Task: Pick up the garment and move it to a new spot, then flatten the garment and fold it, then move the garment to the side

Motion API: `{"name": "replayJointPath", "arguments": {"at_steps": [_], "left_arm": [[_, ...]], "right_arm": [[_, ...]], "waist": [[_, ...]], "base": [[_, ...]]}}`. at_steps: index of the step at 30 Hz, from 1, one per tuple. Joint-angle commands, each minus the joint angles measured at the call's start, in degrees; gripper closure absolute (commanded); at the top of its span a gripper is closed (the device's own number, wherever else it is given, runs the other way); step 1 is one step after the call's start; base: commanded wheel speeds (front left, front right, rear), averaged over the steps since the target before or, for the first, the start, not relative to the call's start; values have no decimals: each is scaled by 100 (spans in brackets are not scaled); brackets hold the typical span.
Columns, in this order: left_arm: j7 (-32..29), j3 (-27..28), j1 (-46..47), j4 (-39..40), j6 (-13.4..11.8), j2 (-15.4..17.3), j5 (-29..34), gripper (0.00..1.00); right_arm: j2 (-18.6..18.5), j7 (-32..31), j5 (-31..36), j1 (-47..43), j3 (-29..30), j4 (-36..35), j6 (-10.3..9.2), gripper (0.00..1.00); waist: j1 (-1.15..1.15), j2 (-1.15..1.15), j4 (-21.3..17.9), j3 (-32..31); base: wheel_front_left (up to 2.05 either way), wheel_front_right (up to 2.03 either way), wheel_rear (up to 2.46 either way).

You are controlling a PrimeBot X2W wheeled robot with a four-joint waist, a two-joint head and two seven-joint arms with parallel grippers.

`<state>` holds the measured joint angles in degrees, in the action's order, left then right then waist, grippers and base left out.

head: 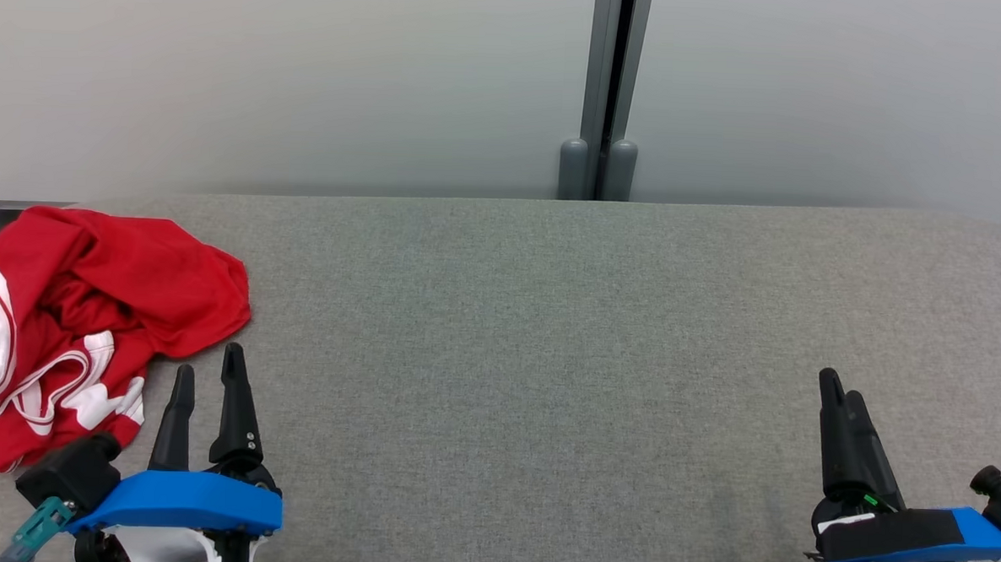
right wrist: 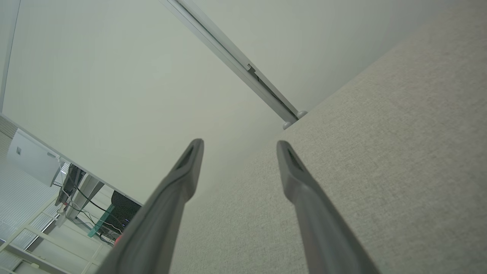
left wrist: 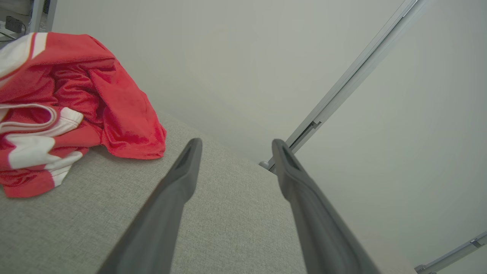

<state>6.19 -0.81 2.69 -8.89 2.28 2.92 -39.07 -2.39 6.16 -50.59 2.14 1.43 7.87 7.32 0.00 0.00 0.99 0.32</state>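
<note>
A red garment (head: 85,313) with white trim and lettering lies crumpled at the far left of the grey fabric table (head: 531,358). My left gripper (head: 208,365) stands open at the lower left, just right of the garment's near edge and apart from it. In the left wrist view the garment (left wrist: 76,106) lies to the upper left of the open left gripper (left wrist: 236,146), with nothing between the fingers. Over bare table at the lower right, my right gripper (head: 838,384) is seen edge-on; the right wrist view shows this right gripper (right wrist: 239,146) open and holding nothing.
A pale wall runs behind the table, with a grey vertical post (head: 610,91) at the back middle. Past the table's edge in the right wrist view are a white box and desk frames with cables (right wrist: 76,190).
</note>
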Motion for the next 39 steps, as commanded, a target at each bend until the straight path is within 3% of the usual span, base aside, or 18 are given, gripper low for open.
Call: {"name": "replayJointPath", "arguments": {"at_steps": [1,39], "left_arm": [[65,-39,57,45,-21,38,223,0],[604,-430,112,-214,-334,146,2458,0]], "right_arm": [[-44,67,208,-2,-20,-100,17,0],[-62,607,2615,-63,-119,-85,20,0]], "waist": [[0,0,5,-1],[0,0,76,35]], "base": [[0,0,0],[0,0,0]]}}
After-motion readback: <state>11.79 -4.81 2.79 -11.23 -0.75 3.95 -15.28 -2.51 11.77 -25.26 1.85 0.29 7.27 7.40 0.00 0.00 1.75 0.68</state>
